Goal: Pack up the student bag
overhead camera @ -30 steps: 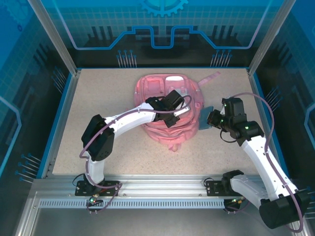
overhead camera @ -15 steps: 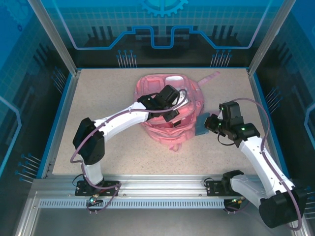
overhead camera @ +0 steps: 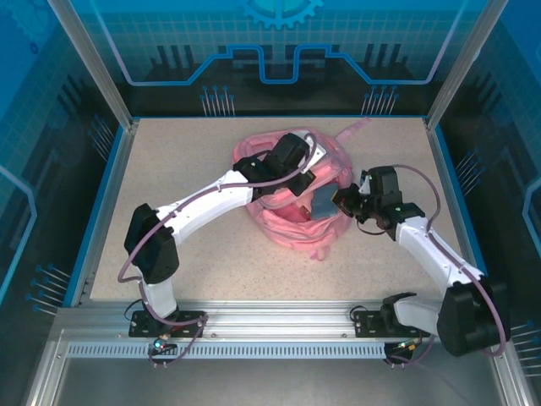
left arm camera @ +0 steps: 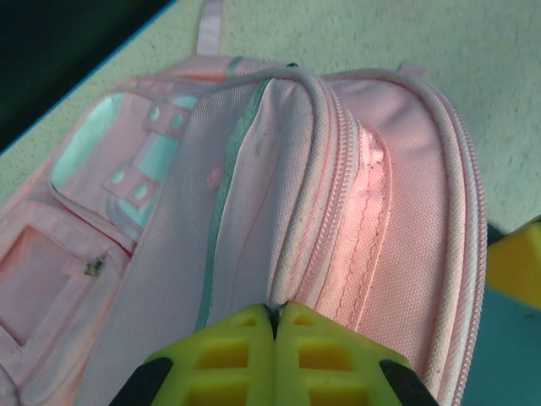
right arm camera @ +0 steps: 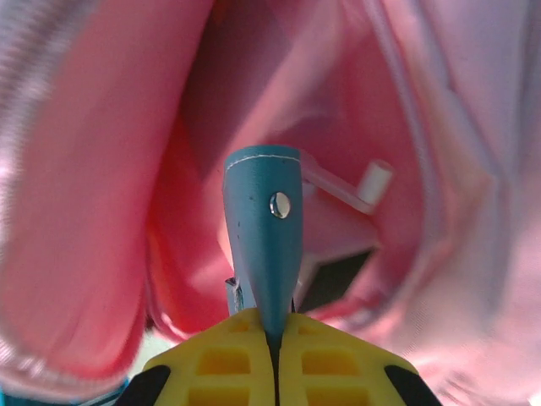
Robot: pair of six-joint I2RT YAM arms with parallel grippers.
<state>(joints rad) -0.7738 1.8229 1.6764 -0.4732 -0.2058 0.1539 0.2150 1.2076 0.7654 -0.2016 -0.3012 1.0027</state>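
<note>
**Holding the mouth open while a flat item goes in**

The student bag (overhead camera: pixel 292 228) lies on the speckled table (overhead camera: pixel 169 169), about midway between left and right and in the far half. Its pink fabric is bunched up and its main compartment faces toward the right.

The left gripper (left arm camera: pixel 275 315) reaches across the bag from the near left. Its yellow fingers are clenched on the zip rim (left arm camera: pixel 296 254), with a fold of pink cloth pinched between the pads. The likely purpose is to lift that edge so the soft wall cannot slump across the opening.

The right gripper (right arm camera: pixel 275 326) comes in from the right. Its jaws are pressed together on the near edge of a blue flat item (right arm camera: pixel 264 228), a stitched cover with a small metal stud. The item is held on edge, so its narrow side meets the gap instead of its broad face. The right wrist view looks straight into the pink lining, which surrounds the blue item on every side, so its leading end is judged to be inside the mouth already.

Deeper in the compartment sit a small white peg-like part (right arm camera: pixel 372 179) and a dark shape (right arm camera: pixel 338 283). What they are cannot be told.

The insertion appears to be partly done. The hazards are that the item could catch on the lining, or that the pinched rim could slip free and close the opening.
</note>
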